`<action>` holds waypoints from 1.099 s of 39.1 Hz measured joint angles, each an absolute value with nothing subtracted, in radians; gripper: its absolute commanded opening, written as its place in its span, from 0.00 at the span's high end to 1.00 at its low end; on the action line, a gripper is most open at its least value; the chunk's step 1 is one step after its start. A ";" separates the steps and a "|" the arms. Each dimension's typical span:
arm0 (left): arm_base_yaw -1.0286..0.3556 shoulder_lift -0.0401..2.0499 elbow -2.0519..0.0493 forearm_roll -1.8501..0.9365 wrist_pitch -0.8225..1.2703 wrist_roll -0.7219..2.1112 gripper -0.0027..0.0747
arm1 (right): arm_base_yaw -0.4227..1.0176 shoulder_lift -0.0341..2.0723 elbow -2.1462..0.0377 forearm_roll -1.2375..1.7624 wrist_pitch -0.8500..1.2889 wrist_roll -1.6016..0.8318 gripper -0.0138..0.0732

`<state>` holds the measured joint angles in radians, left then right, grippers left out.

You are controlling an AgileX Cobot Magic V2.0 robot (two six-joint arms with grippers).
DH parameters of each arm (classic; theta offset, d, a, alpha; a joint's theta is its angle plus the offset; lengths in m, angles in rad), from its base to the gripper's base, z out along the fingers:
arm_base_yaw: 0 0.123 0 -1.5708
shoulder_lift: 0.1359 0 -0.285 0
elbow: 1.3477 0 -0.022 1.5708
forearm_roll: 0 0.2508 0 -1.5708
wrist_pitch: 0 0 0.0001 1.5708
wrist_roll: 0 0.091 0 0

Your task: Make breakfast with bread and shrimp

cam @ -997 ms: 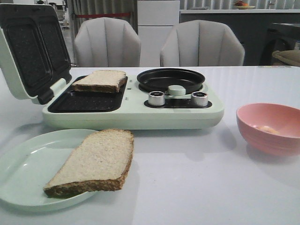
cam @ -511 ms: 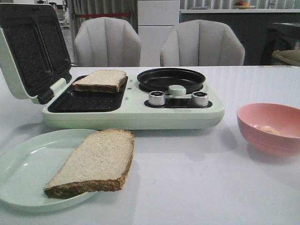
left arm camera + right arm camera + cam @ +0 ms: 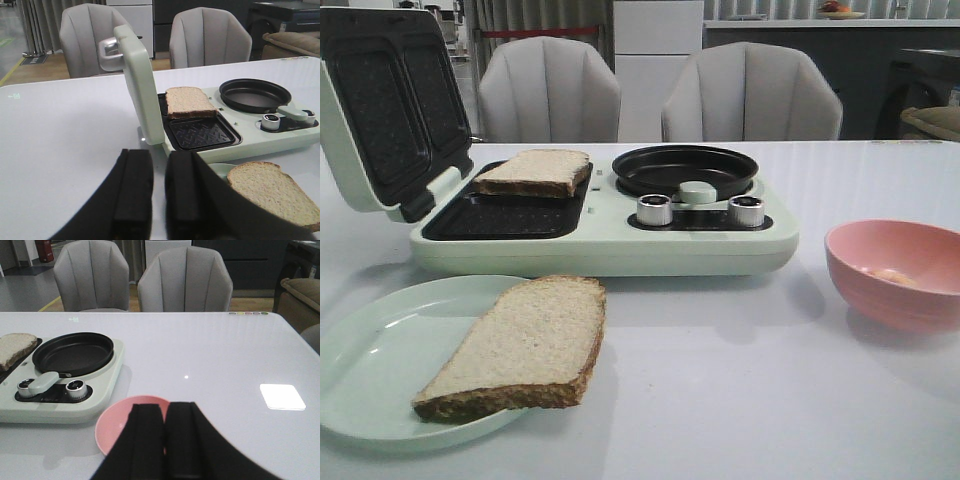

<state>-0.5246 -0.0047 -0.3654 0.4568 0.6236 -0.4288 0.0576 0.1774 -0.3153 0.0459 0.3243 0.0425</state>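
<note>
Beige bread: one slice [image 3: 534, 171] on the open sandwich maker's [image 3: 600, 245] far plate, the other [image 3: 525, 345] on the plate [image 3: 370, 370] at the tabletop's near-left corner. Shrimp [image 3: 890, 275] in the pink bowl [image 3: 895, 300], right edge. Left fingers [image 3: 135, 192] and right fingers [image 3: 145, 440] nearly together, holding nothing. Likely early; next: shrimp onto bread or pan [image 3: 684, 170].
</note>
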 measured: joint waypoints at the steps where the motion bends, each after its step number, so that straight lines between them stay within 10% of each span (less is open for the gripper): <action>1: -0.525 -0.005 -0.365 0.457 0.624 -0.429 0.73 | 0.058 0.180 -0.315 0.048 0.325 0.042 0.66; 12: -0.525 -0.005 -0.365 0.457 0.624 -0.429 0.73 | 0.058 0.368 -0.408 0.097 0.428 0.042 0.28; 43: -0.525 -0.005 -0.365 0.459 0.624 -0.429 0.73 | 0.341 1.209 -0.698 0.598 0.500 -0.045 0.28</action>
<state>-0.5246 -0.0047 -0.3654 0.4586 0.6236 -0.4288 0.3408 1.2087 -0.6976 0.5979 0.5003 -0.0454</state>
